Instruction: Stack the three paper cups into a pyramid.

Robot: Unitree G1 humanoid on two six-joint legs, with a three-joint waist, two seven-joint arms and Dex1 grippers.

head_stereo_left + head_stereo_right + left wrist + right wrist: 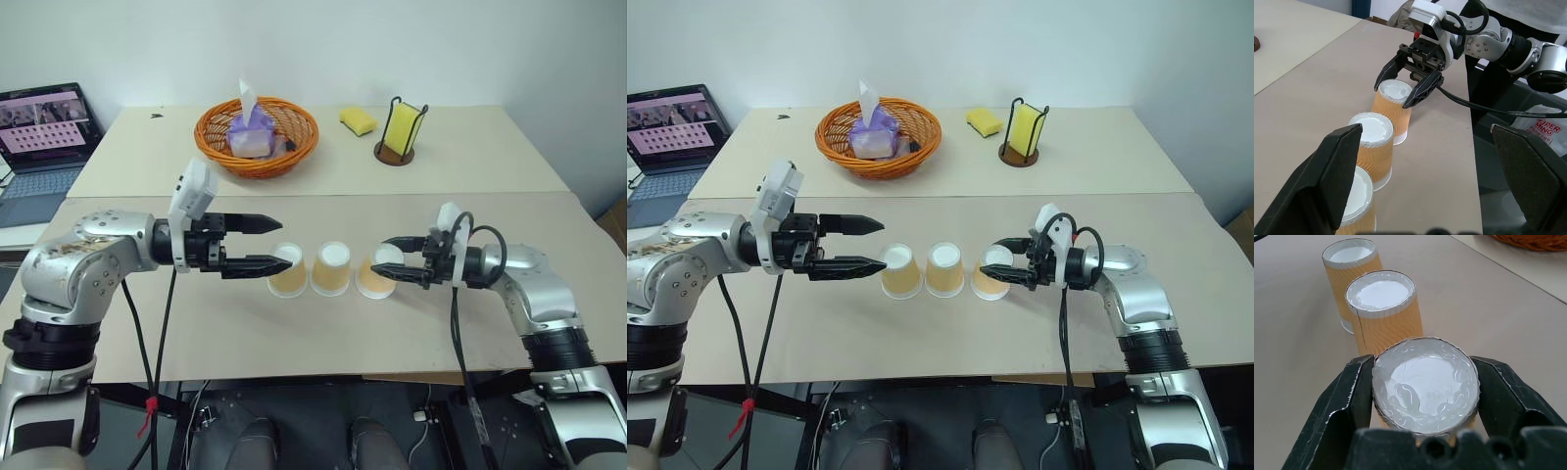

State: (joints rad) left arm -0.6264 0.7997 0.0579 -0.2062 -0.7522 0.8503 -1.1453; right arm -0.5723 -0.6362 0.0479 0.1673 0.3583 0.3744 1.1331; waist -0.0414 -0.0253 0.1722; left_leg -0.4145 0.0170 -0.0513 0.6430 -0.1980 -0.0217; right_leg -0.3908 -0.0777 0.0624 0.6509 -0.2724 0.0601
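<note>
Three tan-orange paper cups stand upside down in a row on the near table: the left cup [287, 273], the middle cup [330, 269] and the right cup [374, 278]. My right gripper [384, 258] is shut on the right cup [1425, 382], one finger pressed against each side just under its white base, and the cup still rests on the table. My left gripper [284, 243] is open, and its fingertips reach the left cup's top from the left without gripping it. The pyramid is not in view.
On the far table are an orange wicker basket [294, 147] with a tissue pack, a yellow sponge [359, 120] and a black wire holder [402, 132] with a yellow pad. A laptop [44, 137] sits at far left. The table's front edge runs well below the cups.
</note>
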